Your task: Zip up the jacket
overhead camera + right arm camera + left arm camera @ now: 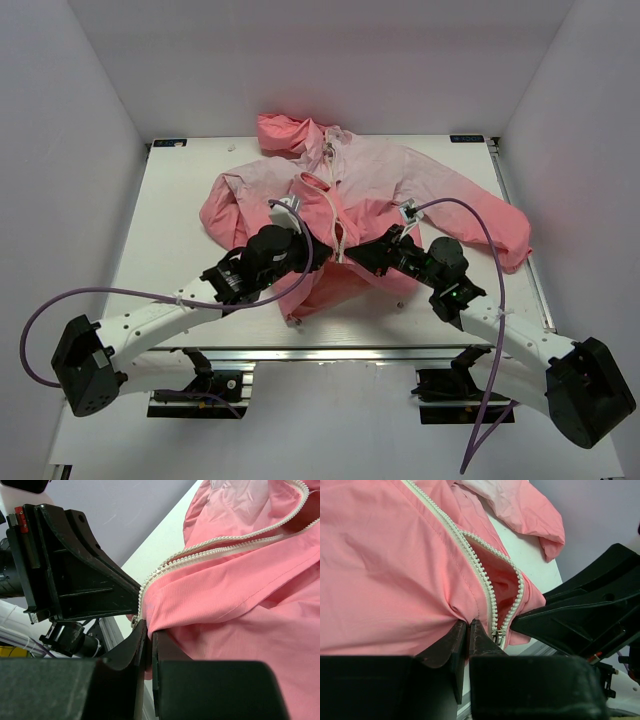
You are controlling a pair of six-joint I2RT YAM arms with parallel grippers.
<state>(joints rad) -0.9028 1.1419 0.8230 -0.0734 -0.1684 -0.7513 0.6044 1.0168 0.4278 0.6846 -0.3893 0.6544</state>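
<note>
The pink hooded jacket (400,190) lies spread on the white table, hood at the back, front up. Its whitish zipper (335,215) runs down the middle and stands open in a narrow gap above the hem. My left gripper (318,248) is shut on the jacket's fabric at the hem, just left of the zipper (485,580); the metal slider (498,636) sits right beside its fingers. My right gripper (352,252) is shut on the jacket's hem fabric (240,605) just right of the zipper (200,557). Both grippers almost touch each other.
The white table (170,200) has raised edges at left and right. Grey walls close it in at the back and sides. The jacket's right sleeve (510,235) reaches near the table's right edge. Purple cables loop from both arms.
</note>
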